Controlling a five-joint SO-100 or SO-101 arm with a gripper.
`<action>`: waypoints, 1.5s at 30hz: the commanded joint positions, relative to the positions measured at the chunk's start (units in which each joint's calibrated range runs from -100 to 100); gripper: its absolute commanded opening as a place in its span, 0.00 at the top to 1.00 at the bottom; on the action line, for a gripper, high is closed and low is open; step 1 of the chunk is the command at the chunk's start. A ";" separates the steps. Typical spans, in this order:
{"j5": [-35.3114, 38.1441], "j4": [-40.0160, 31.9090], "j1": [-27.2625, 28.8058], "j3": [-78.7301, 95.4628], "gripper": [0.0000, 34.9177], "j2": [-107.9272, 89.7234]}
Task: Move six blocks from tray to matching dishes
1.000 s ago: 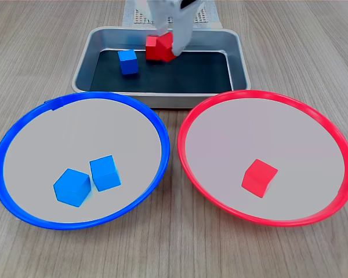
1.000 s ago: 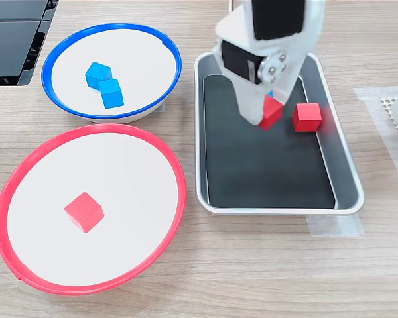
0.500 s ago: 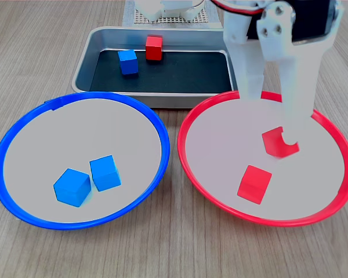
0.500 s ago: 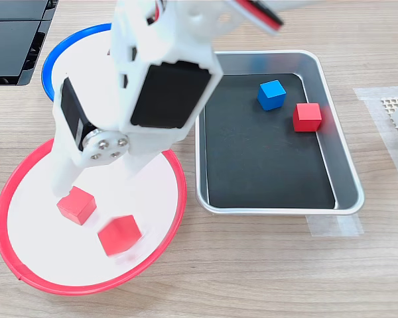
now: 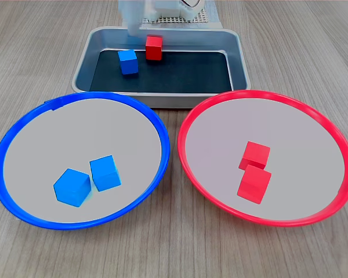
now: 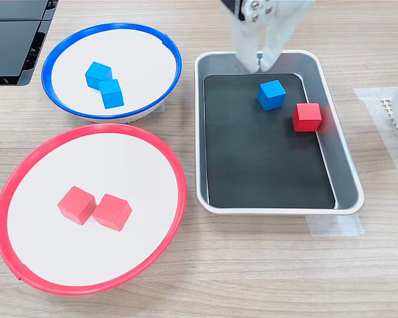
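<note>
Hand (image 6: 257, 61) blurred over tray (image 6: 345, 173) far end, fingers slightly apart, empty. One blue block (image 6: 272, 94), one red block (image 6: 307, 116) left in tray. Red dish (image 5: 330, 136): two red touching. Blue dish (image 5: 11, 145): two blue touching.

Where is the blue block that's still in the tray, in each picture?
First exterior view: the blue block sits at the top, on the tray's black floor, left of the red block.
Second exterior view: the blue block is upper right of centre, near the tray's top end, up and left of the red block.
Shared landmark: that lone red block beside it in the tray.
</note>
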 commanded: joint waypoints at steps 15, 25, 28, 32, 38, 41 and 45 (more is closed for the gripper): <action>7.81 -14.40 7.76 18.77 0.48 -3.29; 7.86 -18.61 6.73 21.14 0.58 -0.47; 8.16 -19.19 7.20 20.87 0.84 0.81; 7.42 -9.70 6.07 11.04 1.00 2.34; -9.82 2.60 2.21 -38.76 1.00 17.95; -13.72 -4.25 1.64 -46.50 1.00 24.43; -14.41 -13.08 0.70 -47.68 0.98 30.66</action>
